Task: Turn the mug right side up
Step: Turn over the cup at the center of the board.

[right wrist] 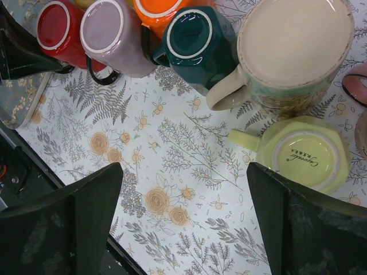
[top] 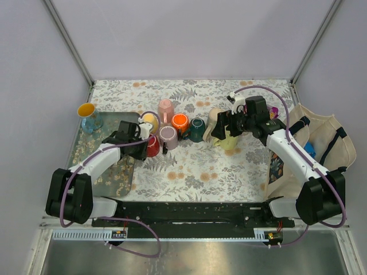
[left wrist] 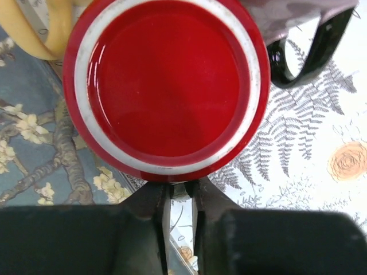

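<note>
A red mug (left wrist: 166,86) stands upside down, base up, at the tray's right edge; it also shows in the top view (top: 152,146) and the right wrist view (right wrist: 57,28). My left gripper (left wrist: 179,192) is at its near side, jaws closed to a narrow gap on the handle; in the top view it (top: 140,137) is just left of the mug. My right gripper (right wrist: 183,223) is wide open and empty above bare tablecloth, next to an upside-down pale green mug (right wrist: 301,152); from above it (top: 221,130) hangs over that mug.
Upside-down mugs crowd close: lilac (top: 168,137), orange (top: 180,122), dark green (top: 197,129), beige (top: 213,121), pink (top: 166,107), yellow (top: 150,120). A floral tray (top: 114,166) lies left, a blue mug with a yellow inside far left, a cloth bag (top: 312,143) right.
</note>
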Controlling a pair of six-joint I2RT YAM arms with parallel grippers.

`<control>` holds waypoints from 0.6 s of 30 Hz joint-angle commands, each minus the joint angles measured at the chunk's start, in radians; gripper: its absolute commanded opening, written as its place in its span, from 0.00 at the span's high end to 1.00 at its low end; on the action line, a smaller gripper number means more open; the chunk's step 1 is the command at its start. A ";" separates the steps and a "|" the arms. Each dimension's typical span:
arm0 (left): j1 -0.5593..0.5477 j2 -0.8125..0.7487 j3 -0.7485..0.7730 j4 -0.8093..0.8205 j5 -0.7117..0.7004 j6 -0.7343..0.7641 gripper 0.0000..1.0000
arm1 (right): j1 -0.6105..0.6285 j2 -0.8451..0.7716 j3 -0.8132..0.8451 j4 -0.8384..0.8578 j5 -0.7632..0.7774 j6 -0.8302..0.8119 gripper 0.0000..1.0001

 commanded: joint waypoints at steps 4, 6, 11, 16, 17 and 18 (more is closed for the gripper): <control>0.002 -0.147 0.081 -0.186 0.095 0.055 1.00 | 0.000 -0.018 -0.010 0.005 0.013 0.012 0.02; 0.008 -0.202 0.112 -0.252 0.109 0.103 1.00 | -0.002 -0.017 -0.008 -0.009 0.004 0.004 0.03; 0.012 -0.259 0.245 -0.368 0.232 0.164 1.00 | -0.002 -0.003 0.007 -0.012 -0.058 -0.022 0.06; 0.012 -0.139 0.500 -0.365 0.431 0.100 1.00 | 0.024 -0.026 0.064 -0.018 -0.140 -0.189 0.16; 0.012 -0.097 0.559 -0.374 0.459 0.077 1.00 | 0.040 -0.037 0.078 -0.020 -0.088 -0.241 0.16; 0.013 -0.047 0.631 -0.386 0.496 0.049 1.00 | 0.063 -0.051 0.087 -0.007 -0.032 -0.322 0.17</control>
